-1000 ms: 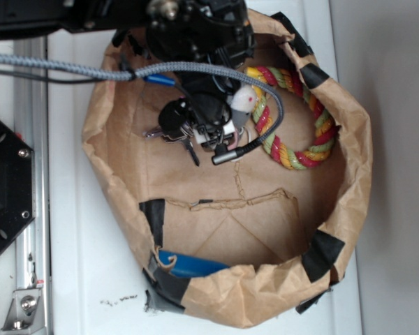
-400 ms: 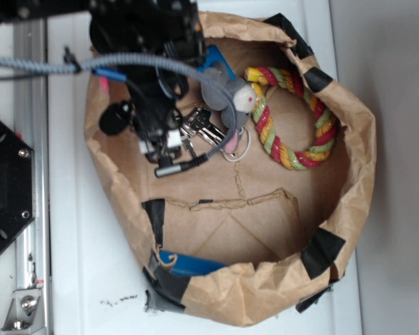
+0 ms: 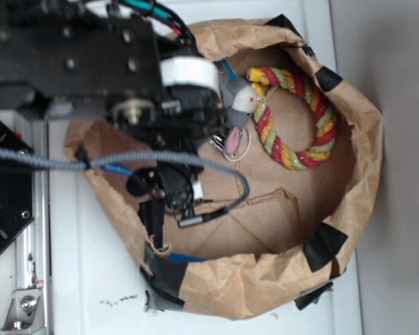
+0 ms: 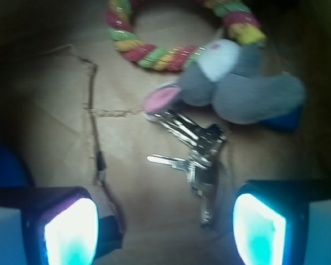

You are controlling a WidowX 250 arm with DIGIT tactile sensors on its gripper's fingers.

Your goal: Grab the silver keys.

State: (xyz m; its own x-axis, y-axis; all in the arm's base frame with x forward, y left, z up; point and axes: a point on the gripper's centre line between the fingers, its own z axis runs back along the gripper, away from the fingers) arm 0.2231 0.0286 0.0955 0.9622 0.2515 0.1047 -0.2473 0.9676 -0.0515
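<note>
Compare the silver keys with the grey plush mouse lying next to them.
The silver keys are shiny, thin metal blades fanned out flat; the grey plush mouse is matte, rounded and bulky. The keys are uniformly silver, while the mouse has a pink ear and a pale face. The keys lie nearer the end effector than the mouse. Both rest on the paper bag's floor.

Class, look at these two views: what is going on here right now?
A robot arm reaches into a brown paper bag. Its gripper is open and empty, above the bag floor. The silver keys lie loose ahead, nearer one finger, beside a grey plush mouse and a rope ring. Nothing is grabbed yet.
</note>
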